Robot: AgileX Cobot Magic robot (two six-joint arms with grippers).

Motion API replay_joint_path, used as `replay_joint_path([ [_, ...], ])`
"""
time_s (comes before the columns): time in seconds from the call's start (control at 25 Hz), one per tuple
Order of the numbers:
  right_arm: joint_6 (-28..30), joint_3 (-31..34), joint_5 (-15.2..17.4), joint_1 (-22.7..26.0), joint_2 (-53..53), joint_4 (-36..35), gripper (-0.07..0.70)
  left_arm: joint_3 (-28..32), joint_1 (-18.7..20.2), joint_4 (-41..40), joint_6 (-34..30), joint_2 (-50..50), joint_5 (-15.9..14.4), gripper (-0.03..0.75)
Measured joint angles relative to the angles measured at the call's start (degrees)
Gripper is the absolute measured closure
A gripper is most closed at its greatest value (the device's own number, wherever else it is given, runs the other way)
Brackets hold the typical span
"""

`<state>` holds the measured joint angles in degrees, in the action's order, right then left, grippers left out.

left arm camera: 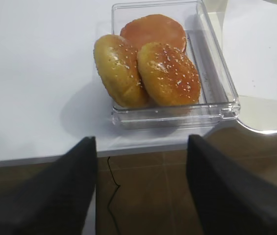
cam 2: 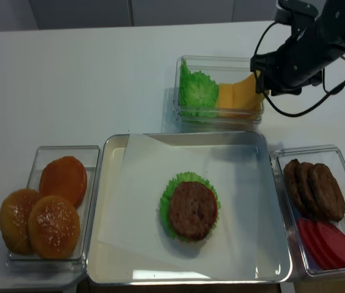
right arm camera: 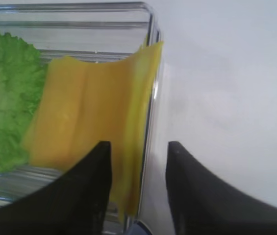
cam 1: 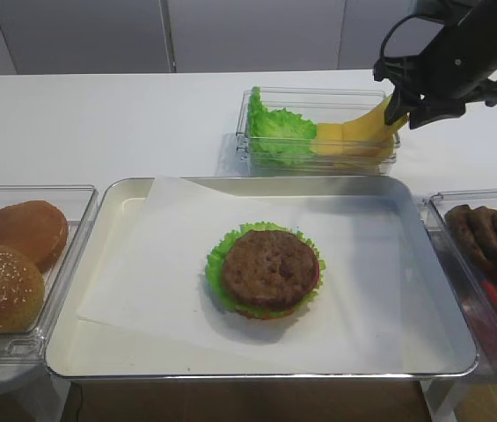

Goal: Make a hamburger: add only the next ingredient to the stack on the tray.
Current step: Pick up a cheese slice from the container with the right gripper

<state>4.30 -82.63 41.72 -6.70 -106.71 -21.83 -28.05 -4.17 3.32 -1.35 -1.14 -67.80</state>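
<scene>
Patty-topped stack (cam 1: 266, 271) mid tray (cam 1: 98, 352), near. Cheese slice (cam 1: 358, 130) far right in clear bin (cam 1: 318, 163); right end effector (right arm camera: 138, 161) straddles raised edge, jaws parted. Pinch firmly, lift clear of bin wall, centre over patty.

You were working in what looked like a robotics lab set up as a mock kitchen station. A plain white worktop (cam 1: 98, 123) stood against bare pale wall panels (cam 1: 81, 35), with no stove or sink in view. Glossy food items sat sorted in clear plastic bins (cam 2: 62, 207): sesame buns (cam 2: 53, 226), lettuce (cam 2: 198, 91), patties (cam 2: 315, 189). A metal tray (cam 2: 114, 271) lined with white paper (cam 2: 141, 201) lay at the centre. A black robot arm (cam 1: 459, 53) trailing loose cables (cam 2: 328, 79) reached over the worktop.
</scene>
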Motion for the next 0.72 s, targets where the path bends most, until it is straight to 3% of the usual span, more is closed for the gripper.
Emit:
replay_joint_path([
  [0.32,0.0,-0.17,0.68,0.0,-0.08,-0.1,0.489,0.0,0.0,0.0,0.0,0.0,0.0,0.287],
  [0.72,1.15,-0.39,2.36,0.0,-0.08,-0.81,0.582,0.0,0.0,0.0,0.0,0.0,0.0,0.287],
])
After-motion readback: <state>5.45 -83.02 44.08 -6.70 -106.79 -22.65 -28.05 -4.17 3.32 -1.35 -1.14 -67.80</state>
